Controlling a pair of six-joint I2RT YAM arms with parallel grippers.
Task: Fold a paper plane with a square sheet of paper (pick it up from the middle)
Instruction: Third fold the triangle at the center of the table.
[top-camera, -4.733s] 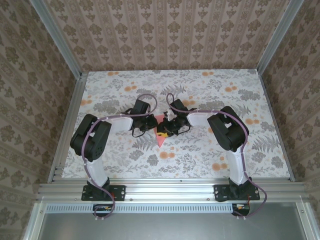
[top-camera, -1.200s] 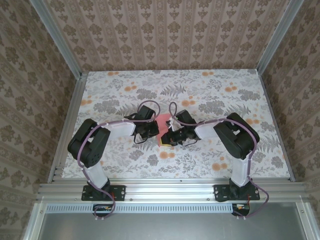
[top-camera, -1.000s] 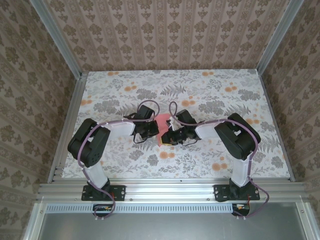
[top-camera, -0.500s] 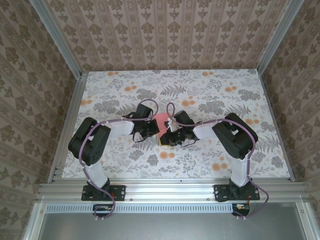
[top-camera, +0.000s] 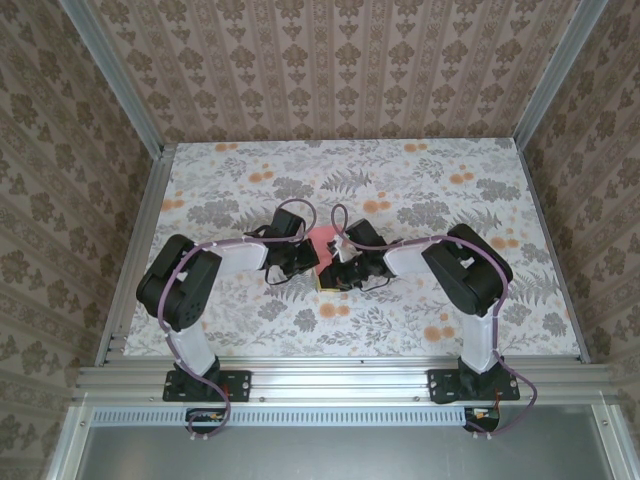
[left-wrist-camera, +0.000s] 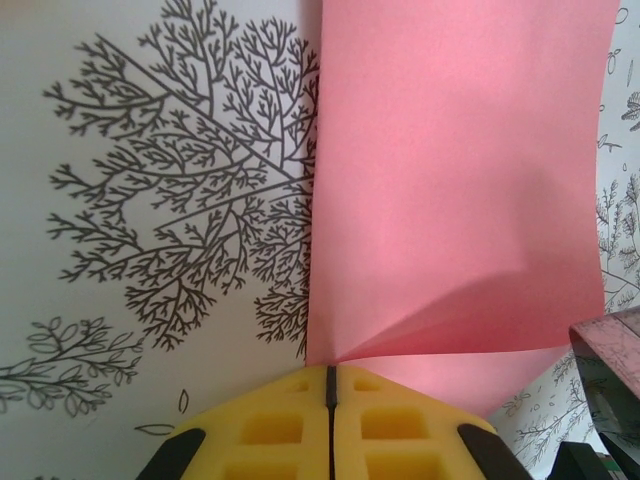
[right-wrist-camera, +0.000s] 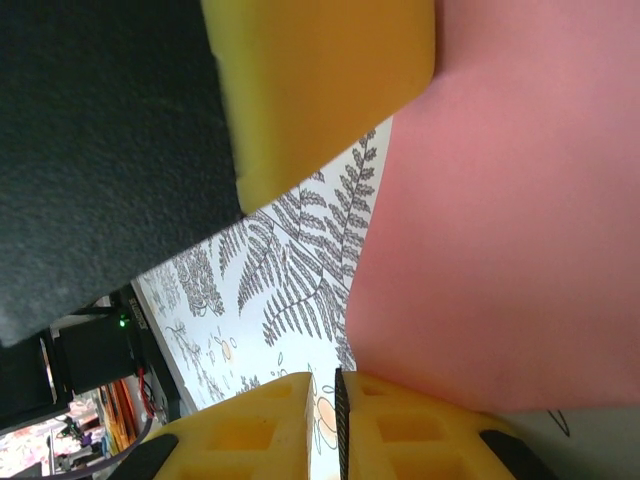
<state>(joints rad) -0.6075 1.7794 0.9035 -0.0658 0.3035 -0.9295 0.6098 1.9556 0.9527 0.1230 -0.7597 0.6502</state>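
Light, limp and easily creased, the sheet of paper (left-wrist-camera: 450, 180) wants gentle pinches at its edge, where the left gripper (left-wrist-camera: 330, 375) and right gripper (right-wrist-camera: 340, 388) both appear to clench it.

No legible text, label, brand, number or sign in any view; nothing to transcribe.
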